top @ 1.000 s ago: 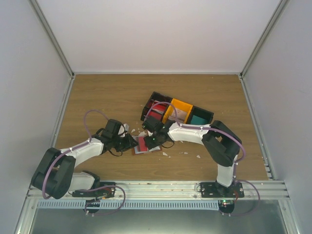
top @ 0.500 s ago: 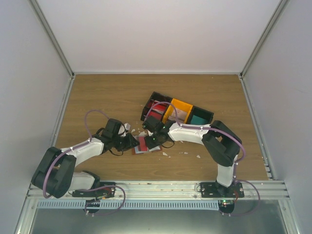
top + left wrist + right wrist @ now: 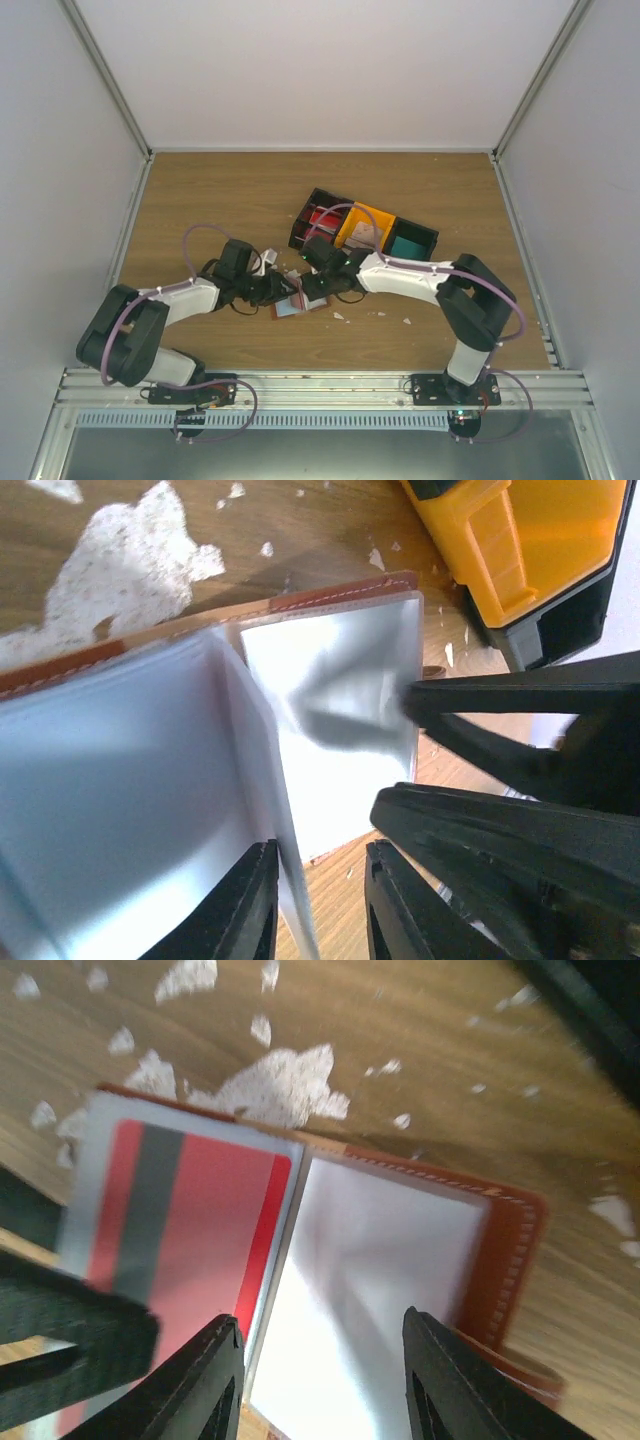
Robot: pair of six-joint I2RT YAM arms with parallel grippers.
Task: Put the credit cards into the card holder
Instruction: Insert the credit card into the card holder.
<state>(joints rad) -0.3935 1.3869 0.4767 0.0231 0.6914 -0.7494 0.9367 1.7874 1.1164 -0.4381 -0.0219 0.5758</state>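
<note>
Lying open on the table point(image 3: 200, 200) between both grippers, the card holder point(image 3: 289, 306) is seen with its clear sleeves fanned up; a red card point(image 3: 185, 1225) is lodged in one sleeve. The left gripper point(image 3: 318, 880) is narrowly parted, with one sleeve leaf standing between its fingers, not visibly pinched; the right gripper point(image 3: 320, 1340) is spread wide above the holder, and nothing is held.
</note>
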